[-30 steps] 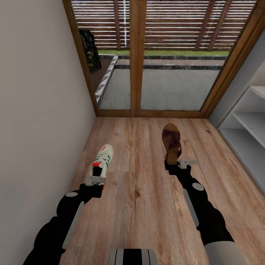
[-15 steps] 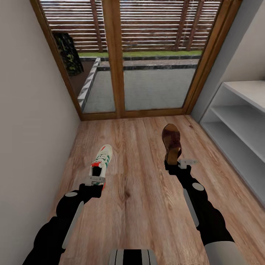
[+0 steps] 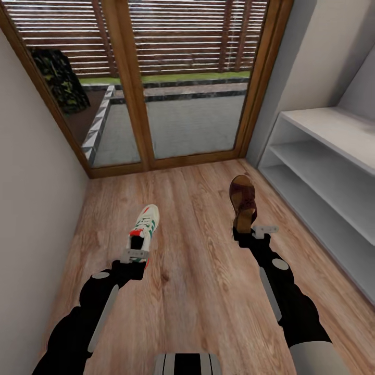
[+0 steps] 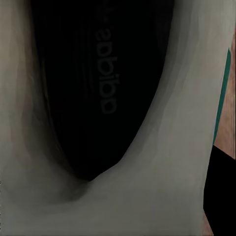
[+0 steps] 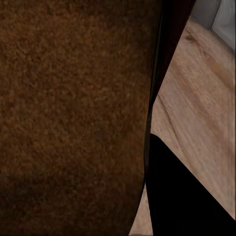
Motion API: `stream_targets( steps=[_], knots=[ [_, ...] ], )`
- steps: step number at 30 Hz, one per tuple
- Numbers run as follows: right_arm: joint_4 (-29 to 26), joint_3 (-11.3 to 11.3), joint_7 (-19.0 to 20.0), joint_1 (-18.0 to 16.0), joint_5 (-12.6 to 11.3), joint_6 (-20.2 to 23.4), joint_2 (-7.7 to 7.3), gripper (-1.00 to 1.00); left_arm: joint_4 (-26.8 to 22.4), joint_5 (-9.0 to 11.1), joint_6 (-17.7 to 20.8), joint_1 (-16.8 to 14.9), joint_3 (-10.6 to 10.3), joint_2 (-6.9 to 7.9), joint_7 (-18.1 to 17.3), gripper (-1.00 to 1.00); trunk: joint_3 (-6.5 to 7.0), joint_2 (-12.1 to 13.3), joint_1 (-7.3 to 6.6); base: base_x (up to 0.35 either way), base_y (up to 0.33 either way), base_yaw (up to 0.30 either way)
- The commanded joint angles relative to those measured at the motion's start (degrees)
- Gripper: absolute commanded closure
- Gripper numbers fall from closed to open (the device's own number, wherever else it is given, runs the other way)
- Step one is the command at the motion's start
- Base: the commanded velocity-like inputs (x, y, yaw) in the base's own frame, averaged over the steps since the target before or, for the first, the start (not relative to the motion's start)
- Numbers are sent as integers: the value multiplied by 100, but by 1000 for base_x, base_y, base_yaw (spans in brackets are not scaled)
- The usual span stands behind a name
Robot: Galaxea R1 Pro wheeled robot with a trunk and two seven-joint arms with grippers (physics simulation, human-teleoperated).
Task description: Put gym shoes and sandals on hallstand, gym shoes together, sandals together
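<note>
My left gripper point(image 3: 136, 254) is shut on the heel of a cream gym shoe point(image 3: 144, 227) with green stripes and a red tongue label, carried above the corridor floor point(image 3: 192, 291). The left wrist view looks into that gym shoe's dark insole point(image 4: 98, 83) and pale lining. A brown sandal point(image 3: 243, 201) is held by its heel in my shut right gripper point(image 3: 254, 230); its brown leather point(image 5: 73, 113) covers most of the right wrist view. The pale grey hallstand point(image 3: 333, 172), with a bench top and low shelves, stands along the right wall.
A wood-framed glass door point(image 3: 156, 78) closes the far end of the corridor, with a patio behind it. A plain wall point(image 3: 26, 208) runs along the left. Wood plank flooring stretches between the wall and the rack.
The camera has turned right: the door slid left and more of the hallstand came into view. Both arms hold their shoes in the same place in the picture.
</note>
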Motion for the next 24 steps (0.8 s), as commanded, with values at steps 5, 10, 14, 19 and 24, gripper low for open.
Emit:
stream_targets(
  steps=[5, 10, 14, 19, 24],
  knots=[
    [-1, 0, -8, 0, -22, 0, 0, 100, 4, 2, 1, -1, -2, -3, -5, 100, 0, 0, 0, 0, 0, -298],
    [-1, 0, -8, 0, -22, 0, 0, 100, 2, 2, 2, -2, -6, -4, -4, 100, 0, 0, 0, 0, 0, -300],
    [-1, 0, -8, 0, -24, 0, 0, 100, 0, 3, 2, -3, -2, -5, -8, 100, 0, 0, 0, 0, 0, -300],
    [-1, 0, -8, 0, -24, 0, 0, 100, 3, 2, 0, -2, -4, -7, -12, 100, 0, 0, 0, 0, 0, -300],
    [-1, 0, -8, 0, -25, 0, 0, 100, 4, 2, 1, 0, -4, -8, -12, 100, 0, 0, 0, 0, 0, -300]
  ],
)
